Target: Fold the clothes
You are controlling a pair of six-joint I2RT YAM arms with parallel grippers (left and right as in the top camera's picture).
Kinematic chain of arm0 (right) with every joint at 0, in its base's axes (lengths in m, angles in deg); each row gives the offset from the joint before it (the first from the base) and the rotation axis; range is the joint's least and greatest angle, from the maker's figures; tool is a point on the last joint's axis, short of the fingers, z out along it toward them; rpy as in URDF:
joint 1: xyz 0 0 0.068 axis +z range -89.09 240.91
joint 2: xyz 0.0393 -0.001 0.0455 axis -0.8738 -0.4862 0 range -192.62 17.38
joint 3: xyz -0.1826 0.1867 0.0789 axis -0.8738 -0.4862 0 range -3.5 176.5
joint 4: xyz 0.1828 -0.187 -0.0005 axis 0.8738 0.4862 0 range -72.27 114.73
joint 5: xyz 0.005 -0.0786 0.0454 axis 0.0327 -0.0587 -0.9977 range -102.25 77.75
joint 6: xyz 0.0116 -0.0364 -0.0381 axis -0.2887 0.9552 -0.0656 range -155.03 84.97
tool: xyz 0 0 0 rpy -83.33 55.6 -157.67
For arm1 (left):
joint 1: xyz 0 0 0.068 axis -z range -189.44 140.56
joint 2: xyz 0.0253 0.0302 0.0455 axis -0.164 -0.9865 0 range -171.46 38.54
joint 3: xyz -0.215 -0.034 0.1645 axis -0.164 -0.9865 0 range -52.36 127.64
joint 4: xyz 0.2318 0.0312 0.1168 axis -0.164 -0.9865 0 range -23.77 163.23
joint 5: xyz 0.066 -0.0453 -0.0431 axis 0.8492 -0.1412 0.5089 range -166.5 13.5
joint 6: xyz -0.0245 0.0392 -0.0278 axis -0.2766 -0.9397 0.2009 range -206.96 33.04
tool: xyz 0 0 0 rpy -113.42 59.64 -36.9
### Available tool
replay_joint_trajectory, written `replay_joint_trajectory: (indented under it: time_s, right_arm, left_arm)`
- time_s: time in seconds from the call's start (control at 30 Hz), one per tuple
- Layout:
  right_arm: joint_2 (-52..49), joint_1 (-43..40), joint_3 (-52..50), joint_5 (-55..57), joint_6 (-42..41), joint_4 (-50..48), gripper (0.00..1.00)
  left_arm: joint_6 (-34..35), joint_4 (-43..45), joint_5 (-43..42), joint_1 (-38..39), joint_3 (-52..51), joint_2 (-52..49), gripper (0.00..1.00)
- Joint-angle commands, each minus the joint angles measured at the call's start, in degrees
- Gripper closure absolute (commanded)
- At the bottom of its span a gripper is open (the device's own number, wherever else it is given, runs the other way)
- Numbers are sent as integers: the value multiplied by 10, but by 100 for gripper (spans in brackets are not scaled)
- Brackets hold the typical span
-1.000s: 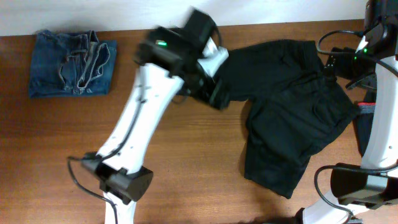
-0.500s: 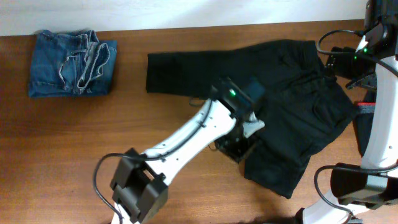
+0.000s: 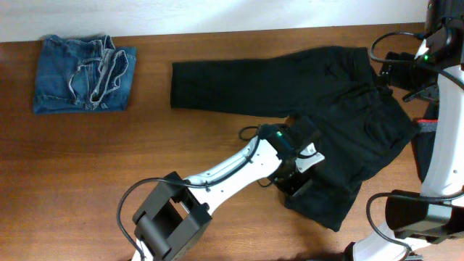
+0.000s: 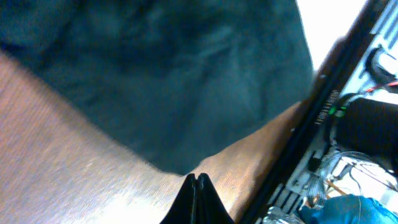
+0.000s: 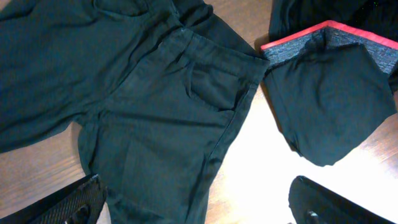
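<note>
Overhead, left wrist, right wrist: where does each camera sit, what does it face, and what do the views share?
Overhead: above the table, facing straight down; trousers, jeans, left arm, right arm.
Left wrist: low over the table, facing the trousers' edge; shut jaws.
Right wrist: high, looking down on waistband and red-banded garment; open jaws.
Shared: all three show the trousers.
</note>
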Motion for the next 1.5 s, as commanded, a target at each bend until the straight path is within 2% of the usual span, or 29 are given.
replay_joint_trajectory:
  time_s: [0.0,0.17,0.43,0.57,0.63,0.73,0.87,1.23,1.33,1.47]
  right_arm:
    - [10,2,-2,-1,3,-8,1]
    - [10,2,-2,-2,3,-13,1]
    - [10,2,-2,-21,4,-14,1]
    - [10,2,-2,-20,4,-13,1]
    - [10,2,-2,-21,4,-13,1]
    - [10,2,-2,-20,4,-12,1]
    - [10,2,-2,-20,4,-11,1]
    - [10,2,-2,-20,4,-12,1]
    - [10,2,-2,-20,4,-12,1]
    - [10,2,-2,-20,4,-11,1]
  left_arm:
    - [-3,3,-27,7,-1,15,99]
    - [-3,9,-40,15,-1,-4,99]
    - [-18,22,-130,17,-1,-50,99]
    - [-17,20,-131,19,-1,-52,99]
    - [-3,20,-124,19,-1,-58,99]
    - [61,5,-95,9,-1,-79,99]
    - [81,1,-105,-18,-1,-98,99]
    - [59,3,-230,-76,-1,-186,99]
    - [63,-10,-221,-93,-1,-187,99]
    - [78,-38,-155,-125,1,-187,99]
